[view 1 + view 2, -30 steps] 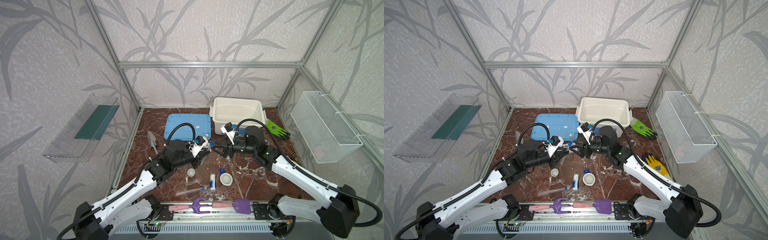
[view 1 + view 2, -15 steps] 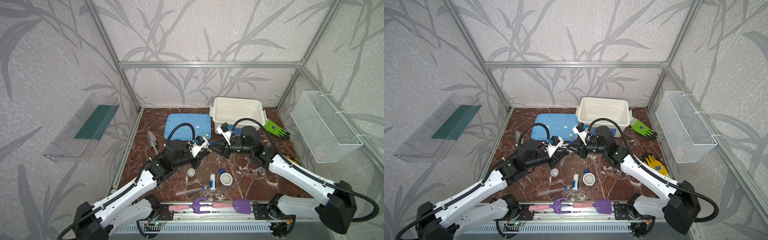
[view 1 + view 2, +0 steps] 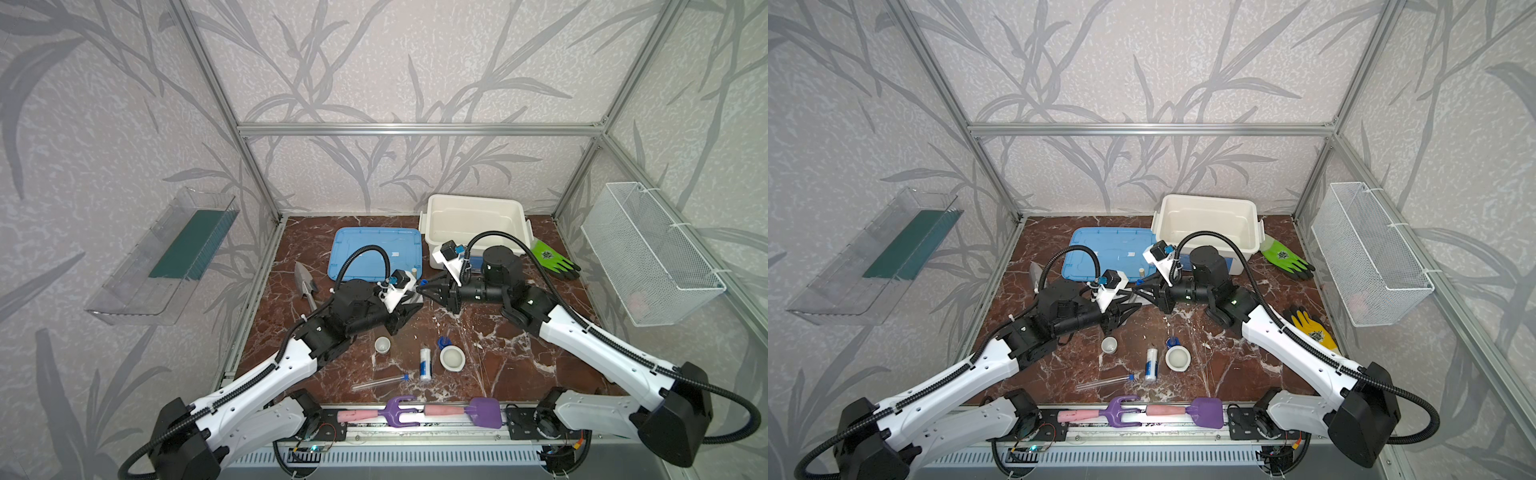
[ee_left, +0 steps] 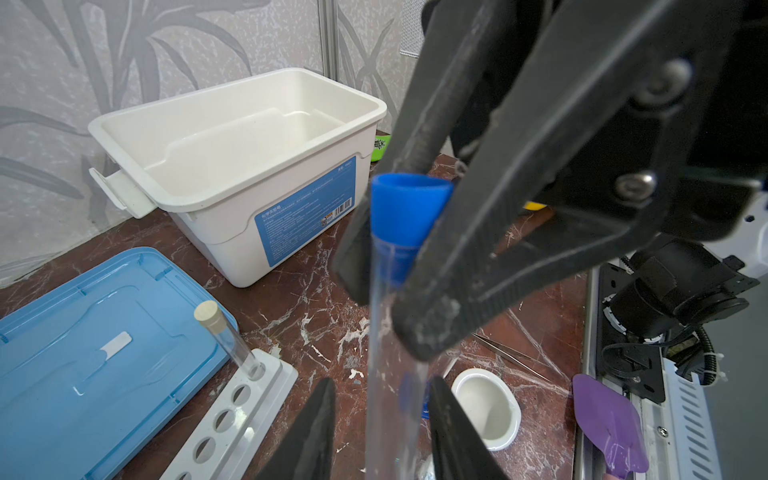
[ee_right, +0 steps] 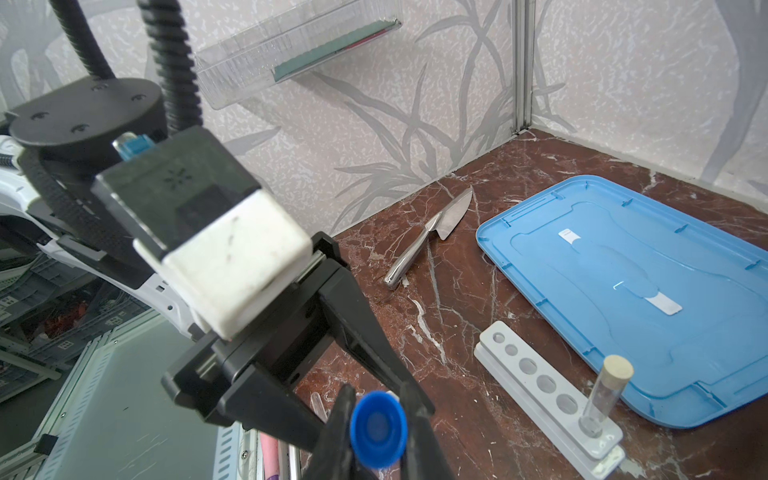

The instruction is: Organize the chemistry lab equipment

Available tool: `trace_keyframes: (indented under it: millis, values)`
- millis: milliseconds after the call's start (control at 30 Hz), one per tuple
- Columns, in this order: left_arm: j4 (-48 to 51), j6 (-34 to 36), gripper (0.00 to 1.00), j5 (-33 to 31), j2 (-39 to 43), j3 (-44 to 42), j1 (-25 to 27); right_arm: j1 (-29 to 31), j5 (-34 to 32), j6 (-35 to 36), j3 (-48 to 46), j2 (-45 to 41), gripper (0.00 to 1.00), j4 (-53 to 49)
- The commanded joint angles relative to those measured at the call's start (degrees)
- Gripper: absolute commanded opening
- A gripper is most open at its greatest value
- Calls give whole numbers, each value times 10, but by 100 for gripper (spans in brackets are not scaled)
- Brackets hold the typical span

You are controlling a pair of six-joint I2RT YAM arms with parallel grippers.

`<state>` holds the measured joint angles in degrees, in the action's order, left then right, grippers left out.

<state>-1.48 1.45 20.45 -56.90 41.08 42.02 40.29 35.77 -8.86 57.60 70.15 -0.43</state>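
Note:
A clear blue-capped test tube [image 4: 395,332] hangs in mid-air between both arms. My right gripper [image 5: 378,432] is shut on its blue cap [image 4: 405,212]. My left gripper [image 4: 380,419] stands open around the tube's lower part, with a gap on one side. In both top views the two grippers meet tip to tip [image 3: 417,297] [image 3: 1136,301]. The white six-hole rack [image 5: 544,386] lies beside the blue lid with one stoppered tube [image 5: 602,395] in its end hole. Another test tube [image 3: 380,381], small white cup [image 3: 382,345], bottle [image 3: 425,363], bowl [image 3: 452,358] and blue piece [image 3: 442,343] lie in front.
A white bin [image 3: 476,224] and a blue lid [image 3: 374,253] sit at the back. A metal trowel [image 3: 305,282] lies left; purple tools [image 3: 399,413] line the front rail. A green glove [image 3: 555,259] and a yellow glove [image 3: 1310,328] lie right, and tweezers [image 4: 511,357] near the bowl.
My right gripper moved left to the tube's capped end and shut on it. After that my left jaws parted from the tube.

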Motion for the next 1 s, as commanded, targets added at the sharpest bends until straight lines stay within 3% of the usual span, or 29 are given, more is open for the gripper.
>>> trace_keyframes:
  millis: [0,100,233,600,767,967]
  values:
    - [-36,-3,34,-7,-10,-2,-3,9,-9,29,21,9,11,-32]
    - [-32,1,26,-1,-23,5,-4,14,-19,43,28,11,11,-45]
    - [-34,2,23,0,-25,5,-4,15,-34,55,36,13,11,-61]
    - [-22,7,34,-18,-5,0,-4,28,-81,89,57,26,11,-96]
    - [-26,7,33,-15,-7,-4,-6,33,-83,92,61,29,10,-100]
    - [-33,3,25,-7,-15,-4,-7,33,-86,90,62,26,10,-100]
